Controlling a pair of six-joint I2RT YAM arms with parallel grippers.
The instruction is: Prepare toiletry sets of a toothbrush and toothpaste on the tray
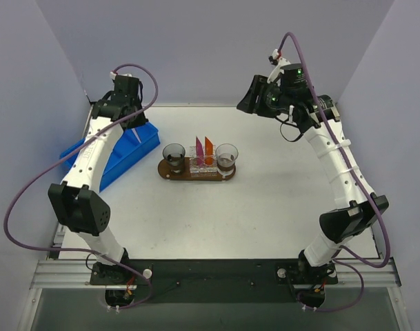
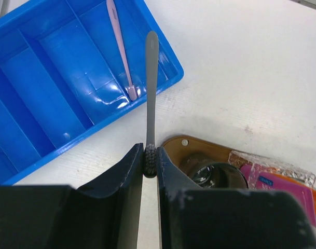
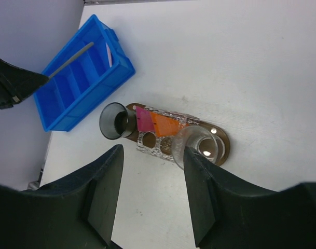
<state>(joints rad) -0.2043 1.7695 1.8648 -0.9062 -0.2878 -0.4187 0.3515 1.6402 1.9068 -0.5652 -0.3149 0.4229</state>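
Left wrist view: the left jaws are gripping the bristle head of a thin grey plastic toothbrush (image 2: pixel 150 88). Its handle is projecting straight away from the jaws and crossing the rim of a blue plastic compartment bin (image 2: pixel 43 78). A thin pink toothbrush (image 2: pixel 121 52) is lying inside one compartment of that bin. To the right of the jaws, one rounded end of the flat dark-brown wooden tray (image 2: pixel 173 148) is showing, with a pale screw in it.

Top external view: the tray (image 1: pixel 170 176) is lying at the centre of the white bench (image 1: pixel 265 207), just right of the bin (image 1: pixel 137 148) and not touching it. A round dark-tinted glass (image 1: pixel 174 157) is standing at its left end and a second round glass (image 1: pixel 226 157) at its right end. A clear plastic holder (image 1: pixel 203 165) is sitting between them. The bright orange toothpaste tube (image 1: pixel 208 148) and a pink packet (image 1: pixel 198 148) are standing upright in it, side by side. The left jaws are hanging over the bin, left of the tray.

Right wrist view: the right jaws are standing wide apart and holding nothing. The toothpaste tube (image 3: pixel 165 124) is showing on the tray (image 3: pixel 224 141) far below the gap between them, untouched.
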